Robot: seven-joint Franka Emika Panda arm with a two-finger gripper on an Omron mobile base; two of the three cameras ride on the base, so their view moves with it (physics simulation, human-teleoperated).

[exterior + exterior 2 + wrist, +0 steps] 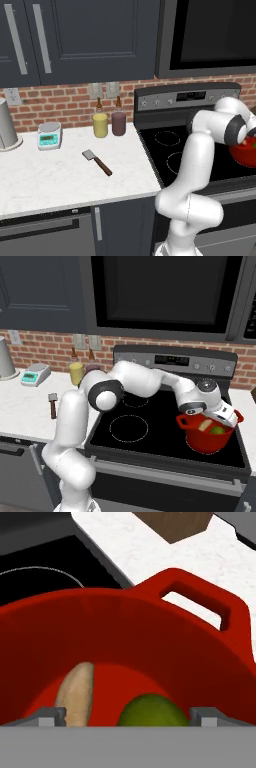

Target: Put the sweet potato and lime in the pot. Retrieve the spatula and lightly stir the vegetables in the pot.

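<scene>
The red pot (207, 445) stands on the stove's front right burner, and its rim (150, 612) spreads wide across the hand view. Inside it lie the tan sweet potato (77, 692) (204, 426) and, beside it, the green lime (152, 711) (217, 430). My gripper (129, 716) (218, 422) hangs just over the pot's mouth, open, its fingertips (50, 716) far apart with both vegetables lying loose between and below them. On the white counter to the left of the stove, the spatula (97, 162) (52, 403) lies flat, far from the hand.
At the counter's back stand a small scale (50, 135), a yellow bottle (100, 124), a dark red bottle (119, 122) and a grey canister (6, 125). A wooden block (175, 522) sits on the counter beyond the pot. The black cooktop (129, 428) lies left of the pot.
</scene>
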